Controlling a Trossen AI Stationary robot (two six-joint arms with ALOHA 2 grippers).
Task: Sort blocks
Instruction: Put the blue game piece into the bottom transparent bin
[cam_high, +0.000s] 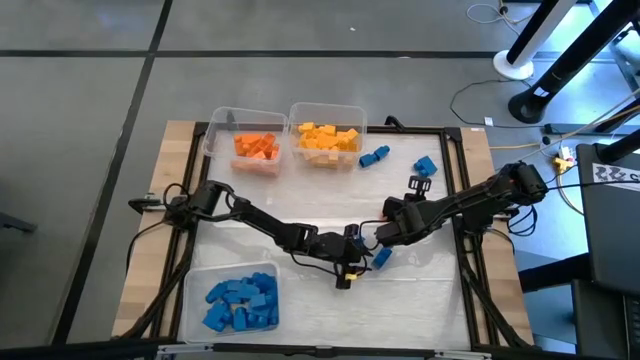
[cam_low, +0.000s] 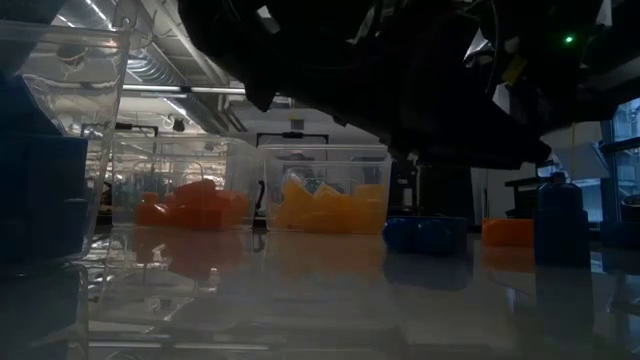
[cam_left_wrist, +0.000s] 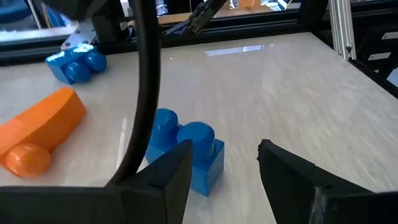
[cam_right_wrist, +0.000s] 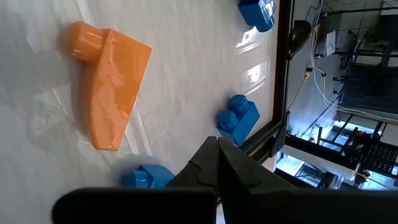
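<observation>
A blue block (cam_left_wrist: 186, 149) lies studs-up on the white table, right ahead of my left gripper (cam_left_wrist: 224, 149), which is open and low. The block sits by one finger (cam_left_wrist: 171, 174), off the middle of the gap. From above, the same block (cam_high: 381, 257) is just right of my left gripper (cam_high: 352, 262). An orange block (cam_left_wrist: 37, 134) lies on its side close by. My right gripper (cam_right_wrist: 217, 146) is shut on nothing and hovers above the table beside the left one (cam_high: 385, 236). My left gripper has one finger in front of the blue block's near corner (cam_left_wrist: 198, 163). I cannot tell whether the finger touches the block. The block rests flat on the table.
At the far edge stand a bin of orange blocks (cam_high: 250, 148) and a bin of yellow blocks (cam_high: 327, 135). A bin of blue blocks (cam_high: 238, 300) is near left. Two more blue blocks (cam_high: 375, 155) (cam_high: 426, 166) lie far right. A black cable (cam_left_wrist: 146, 93) crosses the left wrist view.
</observation>
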